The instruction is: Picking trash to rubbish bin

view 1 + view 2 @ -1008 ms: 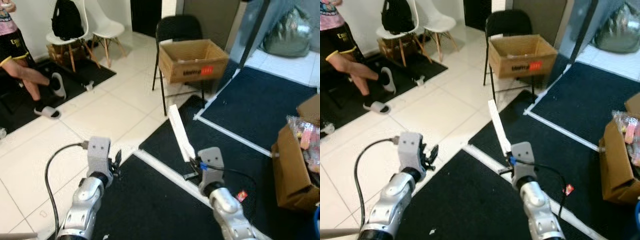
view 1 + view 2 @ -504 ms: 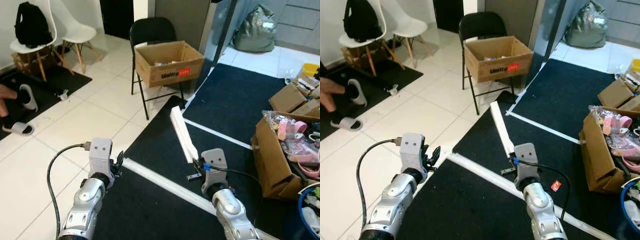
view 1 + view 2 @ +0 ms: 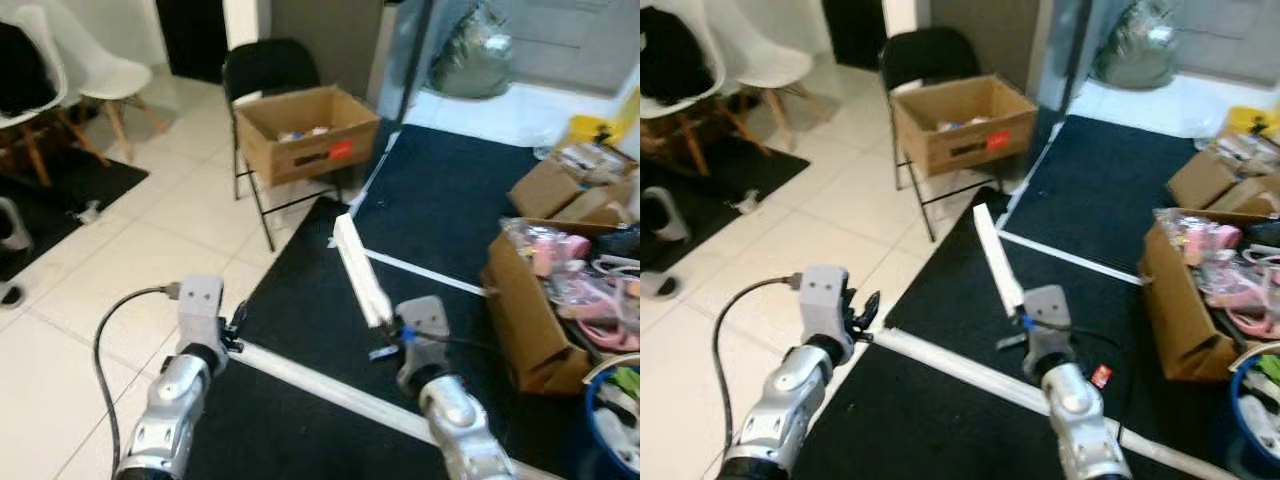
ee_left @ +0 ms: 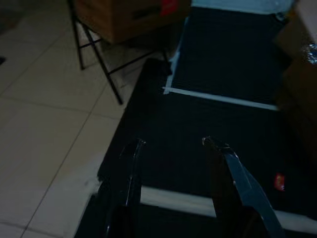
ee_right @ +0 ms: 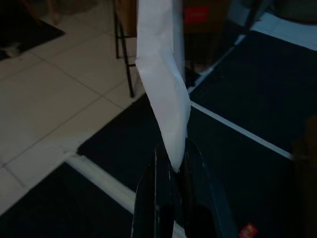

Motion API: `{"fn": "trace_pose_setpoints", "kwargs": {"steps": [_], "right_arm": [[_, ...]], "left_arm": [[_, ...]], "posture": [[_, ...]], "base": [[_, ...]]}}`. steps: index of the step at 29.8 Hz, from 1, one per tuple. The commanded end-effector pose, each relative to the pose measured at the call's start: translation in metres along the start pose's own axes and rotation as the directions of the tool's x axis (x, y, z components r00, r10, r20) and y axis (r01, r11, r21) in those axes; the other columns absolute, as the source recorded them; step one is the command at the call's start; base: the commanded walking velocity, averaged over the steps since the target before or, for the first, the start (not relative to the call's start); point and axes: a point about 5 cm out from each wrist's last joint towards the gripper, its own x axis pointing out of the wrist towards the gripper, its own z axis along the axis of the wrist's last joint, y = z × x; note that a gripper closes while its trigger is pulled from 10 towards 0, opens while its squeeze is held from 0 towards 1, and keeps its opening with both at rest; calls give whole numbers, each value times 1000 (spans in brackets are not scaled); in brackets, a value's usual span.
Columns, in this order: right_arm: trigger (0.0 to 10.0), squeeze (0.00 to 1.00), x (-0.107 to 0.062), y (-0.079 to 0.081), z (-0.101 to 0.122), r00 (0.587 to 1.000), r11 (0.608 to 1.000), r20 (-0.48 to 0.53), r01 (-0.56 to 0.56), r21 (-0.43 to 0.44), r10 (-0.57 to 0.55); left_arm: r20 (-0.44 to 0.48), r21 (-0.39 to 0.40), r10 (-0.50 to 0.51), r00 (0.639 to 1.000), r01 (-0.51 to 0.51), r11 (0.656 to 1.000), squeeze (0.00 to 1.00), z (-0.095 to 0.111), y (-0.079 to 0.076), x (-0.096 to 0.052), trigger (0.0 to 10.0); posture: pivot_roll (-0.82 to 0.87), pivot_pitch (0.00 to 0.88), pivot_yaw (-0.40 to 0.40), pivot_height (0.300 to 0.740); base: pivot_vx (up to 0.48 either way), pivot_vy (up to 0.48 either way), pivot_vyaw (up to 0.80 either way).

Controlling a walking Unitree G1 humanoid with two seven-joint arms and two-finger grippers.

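The right gripper (image 5: 171,166) has its jaws clamped on the lower end of a long white strip (image 3: 360,268), which sticks up and forward over the black mat (image 3: 300,290). The left gripper (image 4: 171,144) is held out with its jaws spread, empty, above the mat's edge. A cardboard box (image 3: 303,130) sits on a black chair (image 3: 262,70) ahead. Another box stuffed with pink packaging (image 3: 540,300) stands on the right. A small red wrapper (image 3: 1101,376) lies on the mat.

Head views: bright, even indoor light, slight motion blur, softest at the right edge. Wrist views: dim and underexposed, near fingers (image 4: 233,168) out of focus.
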Motion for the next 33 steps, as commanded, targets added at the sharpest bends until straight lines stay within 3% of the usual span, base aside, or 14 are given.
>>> {"fn": "trace_pose_setpoints", "kwargs": {"steps": [1,8,14,15,16,17,18,24,33], "right_arm": [[10000,0,-1,8,-5,1000,1000,-17,-21,8,21],[10000,0,-2,4,-7,1000,1000,-23,1,8,-1],[10000,0,0,-11,-14,994,994,-44,101,30,-99],[10000,0,-1,-19,-17,988,988,-54,149,43,-146],[10000,0,-2,-39,-21,966,964,-75,254,77,-249],[10000,0,-2,-39,-21,966,964,-75,254,77,-249],[10000,0,-5,-55,-23,943,939,-91,328,105,-319],[10000,0,-10,-70,-25,926,921,-101,374,107,-364],[10000,0,-11,-69,-30,926,921,-108,374,111,-363]], "left_arm": [[-21,0,15,1000,-15,1000,0,-6,5,-3,10000],[-21,-3,11,1000,-11,1000,0,-6,4,-3,10000],[-23,0,11,1000,-11,1000,0,-7,6,-4,10000],[-23,3,12,1000,-12,1000,0,-8,7,-5,10000],[-24,5,16,1000,-16,1000,0,-8,10,-5,10000],[-24,5,16,1000,-16,1000,0,-8,10,-5,10000],[-24,6,20,1000,-20,1000,0,-8,12,-7,10000],[-31,7,22,999,-21,1000,0,-11,13,-9,10000],[-33,0,18,999,-18,1000,0,-12,11,-10,10000]], "posture": [[-16,90,26,740],[-17,90,27,740],[-18,92,27,740],[-16,94,25,740],[-14,96,23,740],[-14,96,23,740],[-14,96,21,740],[-19,100,19,740],[-21,104,16,740]], "base": [[285,0,0],[283,0,0],[282,0,0],[285,0,0],[281,0,0],[281,0,0],[281,0,0],[279,0,0],[280,0,0]]}}
